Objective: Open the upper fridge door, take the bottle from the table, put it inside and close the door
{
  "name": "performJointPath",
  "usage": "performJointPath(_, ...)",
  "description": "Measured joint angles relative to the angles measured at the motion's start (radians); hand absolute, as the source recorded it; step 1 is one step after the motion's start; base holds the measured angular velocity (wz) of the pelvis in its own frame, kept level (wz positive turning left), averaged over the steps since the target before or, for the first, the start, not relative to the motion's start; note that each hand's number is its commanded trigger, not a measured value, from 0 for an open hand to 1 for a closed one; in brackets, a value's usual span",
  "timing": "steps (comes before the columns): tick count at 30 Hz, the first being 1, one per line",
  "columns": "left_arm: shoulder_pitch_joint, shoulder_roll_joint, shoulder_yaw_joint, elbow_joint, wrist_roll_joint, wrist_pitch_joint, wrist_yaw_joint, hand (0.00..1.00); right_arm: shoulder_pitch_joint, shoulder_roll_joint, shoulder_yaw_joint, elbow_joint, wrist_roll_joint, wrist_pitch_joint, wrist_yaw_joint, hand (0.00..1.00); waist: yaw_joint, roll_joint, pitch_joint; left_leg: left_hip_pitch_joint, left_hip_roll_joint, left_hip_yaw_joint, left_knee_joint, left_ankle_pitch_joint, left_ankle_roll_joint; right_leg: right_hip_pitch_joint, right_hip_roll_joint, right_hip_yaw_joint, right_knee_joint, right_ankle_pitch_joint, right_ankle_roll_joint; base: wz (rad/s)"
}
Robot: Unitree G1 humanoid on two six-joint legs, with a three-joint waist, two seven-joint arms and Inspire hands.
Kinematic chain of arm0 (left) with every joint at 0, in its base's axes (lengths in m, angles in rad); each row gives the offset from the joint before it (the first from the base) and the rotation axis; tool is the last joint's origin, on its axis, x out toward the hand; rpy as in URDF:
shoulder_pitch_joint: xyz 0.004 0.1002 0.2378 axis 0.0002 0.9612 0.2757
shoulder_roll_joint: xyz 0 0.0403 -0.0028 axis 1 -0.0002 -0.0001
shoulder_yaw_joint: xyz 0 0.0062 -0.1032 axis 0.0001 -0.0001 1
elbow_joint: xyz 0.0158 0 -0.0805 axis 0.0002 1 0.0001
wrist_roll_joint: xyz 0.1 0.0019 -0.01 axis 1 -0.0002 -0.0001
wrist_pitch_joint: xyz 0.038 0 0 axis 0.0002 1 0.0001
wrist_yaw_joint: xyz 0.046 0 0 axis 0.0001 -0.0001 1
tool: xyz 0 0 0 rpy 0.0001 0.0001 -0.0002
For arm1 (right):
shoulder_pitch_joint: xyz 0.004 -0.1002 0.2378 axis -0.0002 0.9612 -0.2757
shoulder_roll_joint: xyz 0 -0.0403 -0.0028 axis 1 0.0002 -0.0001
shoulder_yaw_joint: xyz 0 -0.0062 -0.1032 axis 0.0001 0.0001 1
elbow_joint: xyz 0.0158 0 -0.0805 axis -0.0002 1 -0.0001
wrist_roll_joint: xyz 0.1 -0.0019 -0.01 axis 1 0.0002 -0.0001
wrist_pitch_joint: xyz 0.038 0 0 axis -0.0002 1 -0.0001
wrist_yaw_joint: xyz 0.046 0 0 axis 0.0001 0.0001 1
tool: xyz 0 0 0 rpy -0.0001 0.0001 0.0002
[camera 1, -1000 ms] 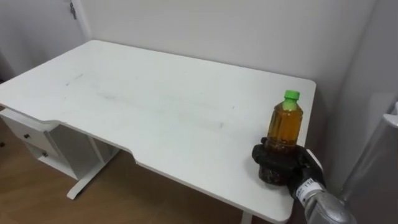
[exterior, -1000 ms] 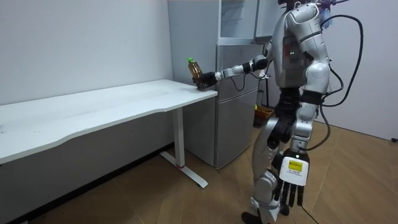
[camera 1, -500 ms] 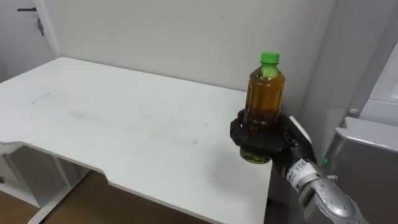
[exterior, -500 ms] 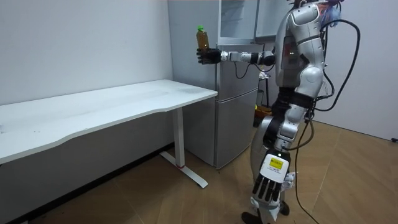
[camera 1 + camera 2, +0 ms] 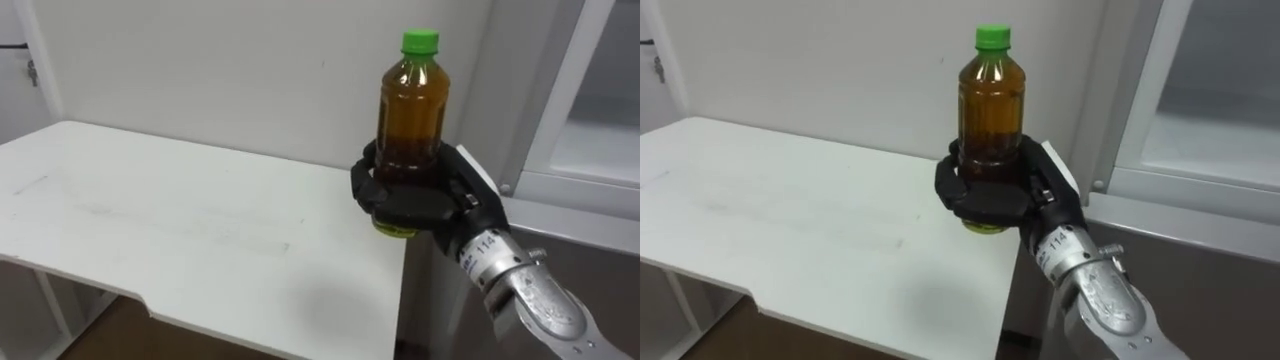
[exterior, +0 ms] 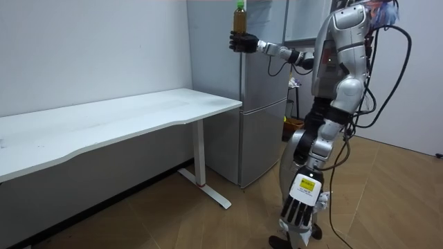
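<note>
A white rectangular tabletop [image 5: 150,220] with a shallow cut-out in its near edge fills the left side, standing against a pale wall. Above its far right corner, clear of the surface, a clear plastic bottle [image 5: 410,100] of amber-brown drink with a green screw cap is held upright in the air. The right robot hand [image 5: 418,200], black-fingered, is curled round the bottle's lower part, with its fingers wrapped across the front and the yellow-green base showing just below them. To the right of the tabletop's right edge stands a tall grey fridge [image 6: 264,117]. In the room view the bottle is level with the fridge's upper part, at the end of the outstretched right arm. The robot stands on the wooden floor in front of the fridge, and its left robot hand [image 6: 299,209] hangs by its leg with the fingers straight, pointing down.
</note>
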Motion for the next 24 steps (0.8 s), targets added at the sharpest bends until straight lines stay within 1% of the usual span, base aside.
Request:
performJointPath(1,0.0,0.0,0.011,0.0,0.0,0.0,0.0,0.0,0.0,-0.001,-0.005,-0.019,0.0,0.008,0.005,1.0,-0.003,0.0,0.0,0.0,0.0,0.0,0.0,0.0,0.0,0.0,0.0,0.0,0.0,0.0,0.0,0.0)
performJointPath(5,-0.001,0.0,0.032,0.001,0.0,-0.001,0.0,0.0,0.0,-0.006,-0.027,-0.06,0.0,0.01,0.013,1.0,-0.01,0.0,0.0,0.002,0.0,0.002,0.0,-0.003,0.0,0.001,0.001,0.003,0.0,0.0,0.0,0.0)
performJointPath(8,0.001,-0.001,0.041,0.013,0.0,-0.001,0.0,0.0,0.004,-0.007,-0.066,-0.091,0.0,0.013,0.013,1.0,-0.013,0.003,0.0009,0.012,0.002,0.008,-0.001,-0.008,0.0,0.007,0.002,0.01,0.001,0.0,0.001,-0.05)
performJointPath(12,0.002,-0.007,0.067,0.03,0.0,-0.001,0.003,0.0,0.043,-0.01,-0.14,-0.167,-0.015,0.014,0.011,1.0,-0.02,0.007,0.0015,0.022,0.005,0.026,-0.007,-0.011,0.002,0.007,0.003,0.028,0.001,0.001,0.001,-0.13)
performJointPath(14,0.006,-0.014,0.082,0.039,0.0,0.0,0.012,0.0,0.046,-0.017,-0.159,-0.173,-0.033,0.014,0.01,1.0,-0.036,0.008,0.0018,0.03,0.005,0.032,-0.012,-0.012,0.002,0.008,0.003,0.037,0.003,0.001,0.001,-0.15)
performJointPath(16,0.006,-0.02,0.084,0.038,0.0,-0.002,0.03,0.0,0.076,-0.046,-0.191,-0.198,-0.044,0.014,0.002,1.0,-0.046,0.007,0.0012,0.034,0.01,0.042,-0.016,-0.012,0.002,0.005,0.003,0.046,0.006,0.001,0.001,-0.12)
performJointPath(17,0.006,-0.02,0.084,0.038,-0.002,-0.002,0.031,0.0,0.084,-0.052,-0.195,-0.206,-0.048,0.014,-0.002,1.0,-0.05,0.007,0.0008,0.034,0.013,0.044,-0.017,-0.012,0.002,0.004,0.003,0.047,0.006,0.001,0.001,-0.1)
performJointPath(19,0.007,-0.02,0.085,0.04,-0.002,-0.003,0.037,0.0,0.108,-0.076,-0.206,-0.238,-0.078,0.014,-0.013,1.0,-0.067,0.005,-0.0003,0.038,0.015,0.053,-0.019,-0.012,0.001,0.0,0.005,0.058,0.008,0.001,0.001,-0.13)
performJointPath(21,0.01,-0.019,0.086,0.04,-0.002,-0.005,0.046,0.0,0.108,-0.09,-0.211,-0.243,-0.078,0.014,-0.014,1.0,-0.078,0.002,-0.0006,0.048,0.017,0.059,-0.02,-0.014,0.0,0.002,0.008,0.07,0.01,0.001,0.001,-0.2)
performJointPath(22,0.01,-0.019,0.087,0.04,-0.001,-0.008,0.048,0.0,0.108,-0.097,-0.219,-0.247,-0.078,0.014,-0.018,1.0,-0.09,-0.002,-0.0023,0.053,0.017,0.064,-0.022,-0.014,-0.001,0.003,0.008,0.07,0.014,0.001,0.001,-0.14)
performJointPath(24,0.008,-0.019,0.087,0.042,-0.001,-0.022,0.048,0.0,0.108,-0.102,-0.238,-0.252,-0.074,0.014,-0.027,1.0,-0.096,-0.008,-0.0039,0.058,0.021,0.08,-0.022,-0.016,-0.001,0.002,0.01,0.079,0.017,0.001,0.001,-0.14)
